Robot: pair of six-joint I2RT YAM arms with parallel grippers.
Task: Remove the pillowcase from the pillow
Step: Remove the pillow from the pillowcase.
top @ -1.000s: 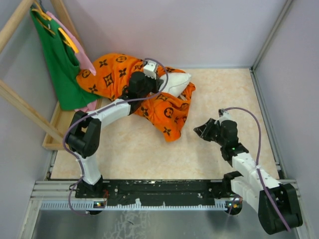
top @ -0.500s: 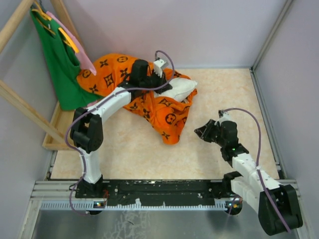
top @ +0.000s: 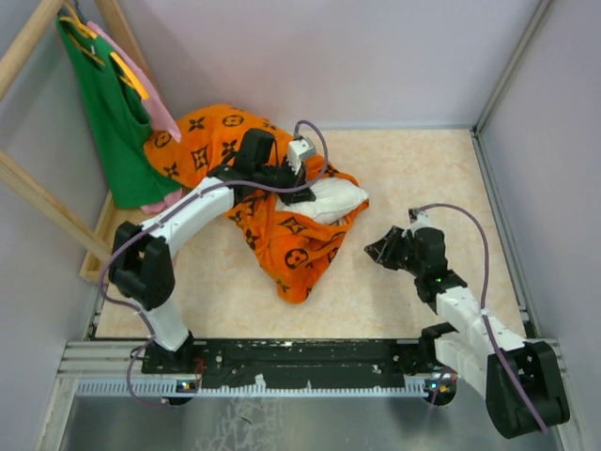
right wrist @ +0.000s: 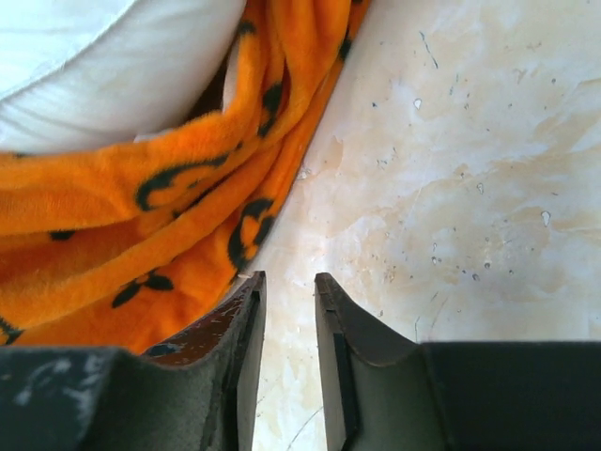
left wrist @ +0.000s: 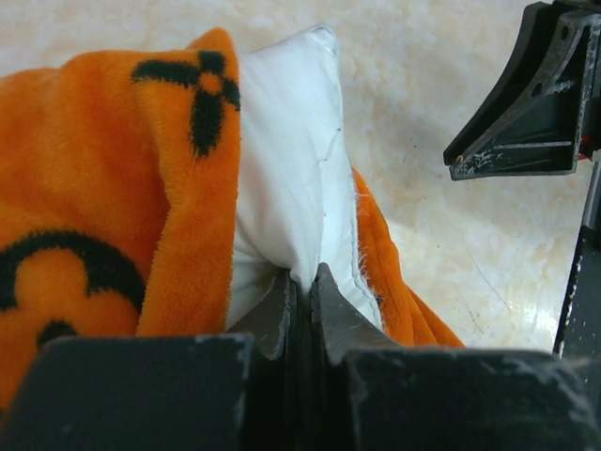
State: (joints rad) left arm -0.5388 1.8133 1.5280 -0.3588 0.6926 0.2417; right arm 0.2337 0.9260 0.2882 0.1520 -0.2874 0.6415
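Orange pillowcase (top: 291,235) lies rumpled at the worktop's (top: 423,169) far left, half covering the white pillow (top: 333,199), whose bare end pokes out rightward. The left pincer (left wrist: 302,282) is clamped on the pillow's white fabric. The right pincer (right wrist: 289,291), narrowly parted and empty, sits beside the pillowcase's edge.

The pillow (top: 333,199) lies partly in the pillowcase (top: 286,240) (left of the right gripper (top: 375,250)).
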